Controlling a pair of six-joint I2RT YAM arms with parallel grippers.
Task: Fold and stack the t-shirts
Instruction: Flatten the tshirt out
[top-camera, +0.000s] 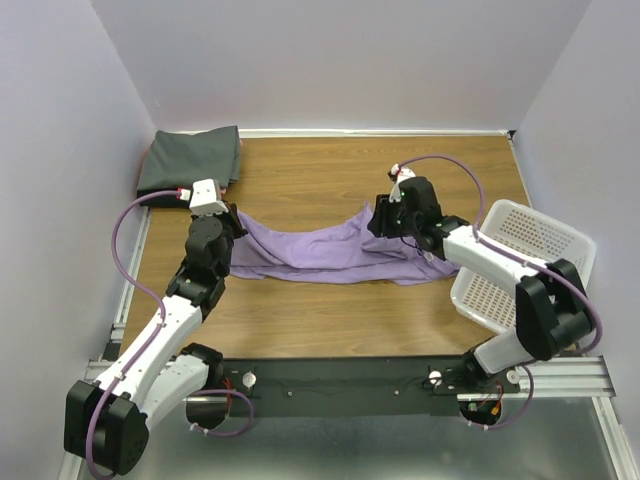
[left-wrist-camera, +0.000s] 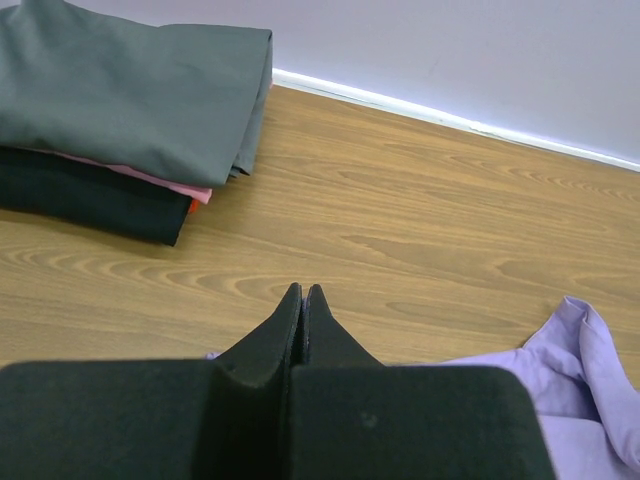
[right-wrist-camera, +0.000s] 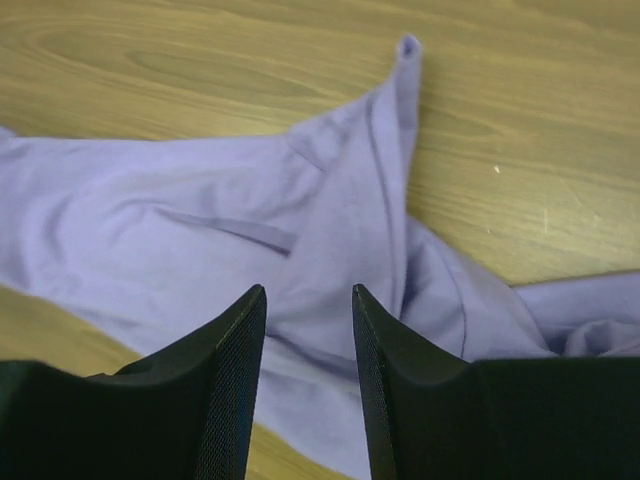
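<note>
Shirt (top-camera: 320, 250), lavender, lies strung across the middle of the wooden table (top-camera: 320, 170). Its long axis runs left to right between the two arms and the middle sags toward the near edge. The left end rises to the left gripper (left-wrist-camera: 303, 295), whose fingers are pressed tight together. Lavender cloth shows on either side of them low in the left wrist view, so a corner looks pinched further back between them, though the pinch itself is hidden. The right gripper (right-wrist-camera: 308, 292) hangs over the shirt's right end with its fingers apart and nothing between them. Rumpled cloth lies directly below and ahead of it, a raised fold runs away from the fingertips, and one pointed corner (right-wrist-camera: 405, 45) sticks out onto the wood beyond. The right arm is therefore the nearer one for the loose end, and that corner is the likely thing to take. Any straightening pull would go along the left-right axis, against the left hold. The surface is smooth wood grain and cloth should slide on it easily. A folded stack (top-camera: 190, 160) sits in the far left corner, well apart from the shirt and nearer the left arm: dark grey on top, a pink edge (left-wrist-camera: 170, 182) and a black layer beneath. A white mesh basket (top-camera: 520, 235) stands at the right edge, just beside the right arm. Walls close in on three sides, and wood shows between the shirt and the far wall.
</note>
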